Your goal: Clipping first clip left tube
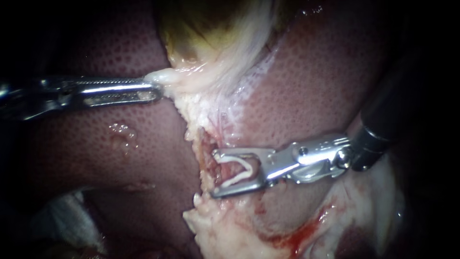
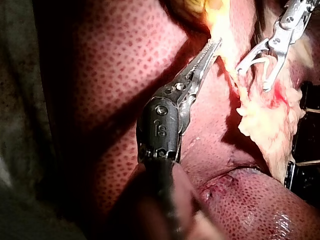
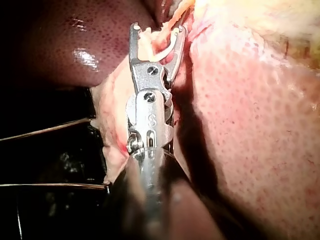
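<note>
White, V-shaped clip (image 1: 250, 167) gripped in right instrument's (image 1: 213, 173) pincer straddles a reddish tube (image 1: 229, 170); left instrument's (image 1: 157, 91) pincer pinches pale gallbladder (image 1: 178, 76) tissue.

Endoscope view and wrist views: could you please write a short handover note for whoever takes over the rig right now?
Left instrument: jaws shut on pale tissue just below the gallbladder, holding it taut over the liver.
Right instrument: jaws stand apart, carrying an unclosed clip.
The clip's legs straddle a reddish tube; I cannot tell which tube it is.
Done: clip placed around the tube.
Left: check the tube sits fully between the legs, squeeze the clip shut, release and back out.
</note>
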`<state>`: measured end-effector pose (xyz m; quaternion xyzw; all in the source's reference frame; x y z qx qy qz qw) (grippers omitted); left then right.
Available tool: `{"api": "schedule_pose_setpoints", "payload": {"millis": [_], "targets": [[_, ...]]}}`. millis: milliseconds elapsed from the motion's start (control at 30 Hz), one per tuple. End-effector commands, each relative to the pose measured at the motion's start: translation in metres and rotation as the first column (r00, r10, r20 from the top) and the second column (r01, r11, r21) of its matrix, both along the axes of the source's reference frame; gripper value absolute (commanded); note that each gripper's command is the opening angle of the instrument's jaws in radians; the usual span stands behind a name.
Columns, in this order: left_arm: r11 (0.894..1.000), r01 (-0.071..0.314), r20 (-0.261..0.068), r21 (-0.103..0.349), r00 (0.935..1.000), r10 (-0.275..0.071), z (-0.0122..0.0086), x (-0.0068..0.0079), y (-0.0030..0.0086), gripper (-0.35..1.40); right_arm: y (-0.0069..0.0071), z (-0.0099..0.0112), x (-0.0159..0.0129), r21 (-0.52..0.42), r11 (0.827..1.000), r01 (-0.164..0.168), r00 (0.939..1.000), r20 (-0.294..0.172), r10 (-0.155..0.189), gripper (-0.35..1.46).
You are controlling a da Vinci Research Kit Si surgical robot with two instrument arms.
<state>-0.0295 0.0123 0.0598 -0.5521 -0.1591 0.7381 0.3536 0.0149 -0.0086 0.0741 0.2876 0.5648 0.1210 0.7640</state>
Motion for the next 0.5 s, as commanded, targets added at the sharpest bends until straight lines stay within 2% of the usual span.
{"api": "schedule_pose_setpoints", "payload": {"millis": [33,300,500], "targets": [[1.000,0.000,0.000,0.000,1.0000,0.000,-0.0001,0.0000,0.0000,-0.35,0.0000,0.0002,0.0002,-0.002,1.000,0.000,1.0000,0.003,0.000,0.60],[1.000,0.004,-0.003,-0.001,1.0000,-0.004,-0.0003,-0.0001,-0.0002,-0.35,0.0000,0.0012,0.0013,0.015,1.000,0.001,1.0000,0.006,-0.001,0.60],[1.000,0.004,-0.004,-0.001,1.0000,-0.004,-0.0003,-0.0002,-0.0002,-0.35,-0.0009,0.0014,0.0021,0.053,0.998,0.033,0.9994,-0.008,-0.033,0.60]]}}
